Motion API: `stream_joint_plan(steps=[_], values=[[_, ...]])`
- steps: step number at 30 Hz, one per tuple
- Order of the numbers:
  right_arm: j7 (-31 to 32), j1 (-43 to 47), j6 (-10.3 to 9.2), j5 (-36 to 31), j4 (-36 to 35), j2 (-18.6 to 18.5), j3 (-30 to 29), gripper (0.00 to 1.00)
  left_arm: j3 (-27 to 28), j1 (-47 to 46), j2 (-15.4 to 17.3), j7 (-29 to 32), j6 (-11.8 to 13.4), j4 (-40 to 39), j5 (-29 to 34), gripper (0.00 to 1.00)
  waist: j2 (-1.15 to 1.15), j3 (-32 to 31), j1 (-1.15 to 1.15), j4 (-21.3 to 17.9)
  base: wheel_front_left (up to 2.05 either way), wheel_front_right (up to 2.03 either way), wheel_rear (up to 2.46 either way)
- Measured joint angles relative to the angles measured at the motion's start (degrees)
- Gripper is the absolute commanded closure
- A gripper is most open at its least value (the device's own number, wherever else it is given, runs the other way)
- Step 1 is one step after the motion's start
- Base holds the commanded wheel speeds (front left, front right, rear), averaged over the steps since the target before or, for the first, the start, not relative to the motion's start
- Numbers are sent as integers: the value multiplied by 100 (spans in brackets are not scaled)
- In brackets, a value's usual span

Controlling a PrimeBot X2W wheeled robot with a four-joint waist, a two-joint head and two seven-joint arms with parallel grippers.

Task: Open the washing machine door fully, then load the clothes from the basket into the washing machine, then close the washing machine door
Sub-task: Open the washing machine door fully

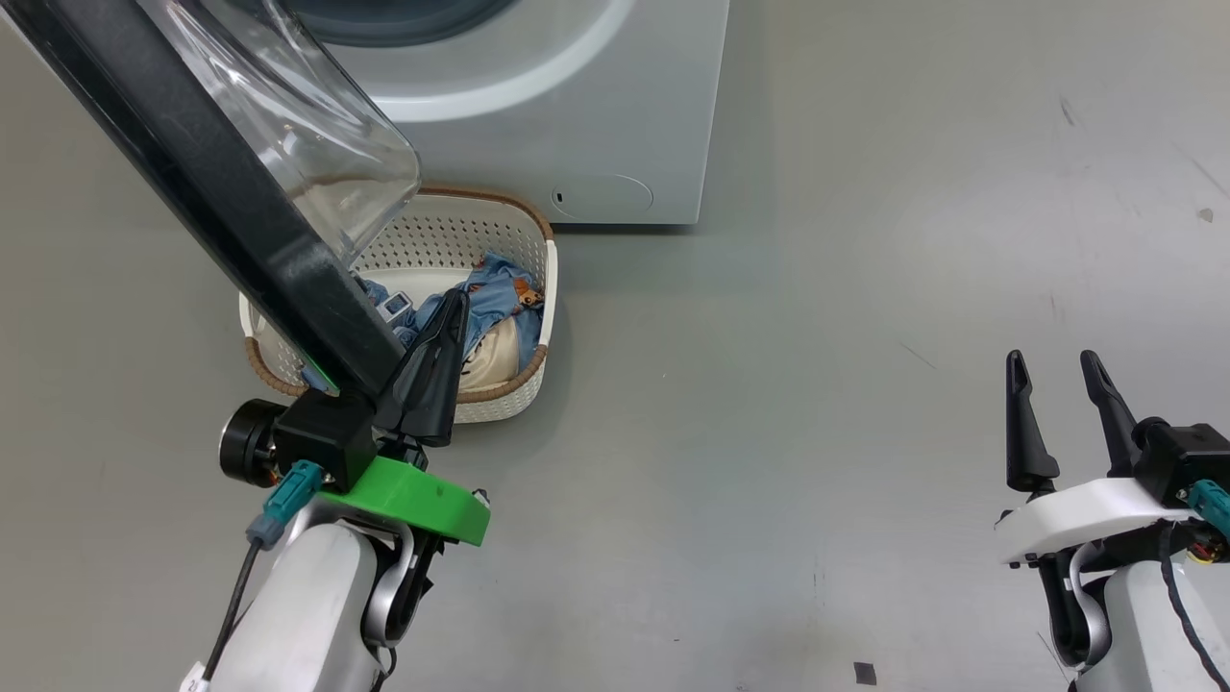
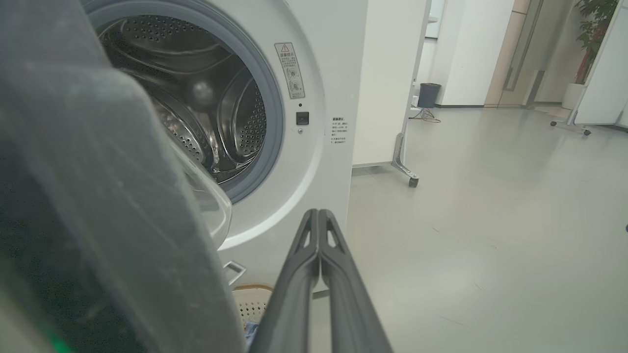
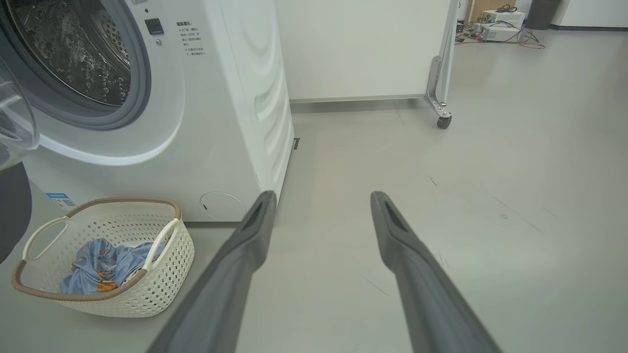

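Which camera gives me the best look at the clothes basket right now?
Right wrist view: the basket is whole and unobstructed, clothes visible inside. In the head view the open door and left gripper hide part of it. The left wrist view catches a sliver of its rim.

Part of the basket [image 1: 452,240] is hidden by the washing machine door [image 1: 192,183]; the washing machine [image 1: 577,125] is cut off by the upper edge.
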Motion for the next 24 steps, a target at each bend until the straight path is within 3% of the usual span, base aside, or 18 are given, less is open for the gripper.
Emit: stream_joint_plan(steps=[24], values=[[0, -81, 48, -7, 68, 62, -42, 0, 266, -169, -211, -1, 58, 319, -11, 100, 0, 92, 0, 473, 0, 0, 0]])
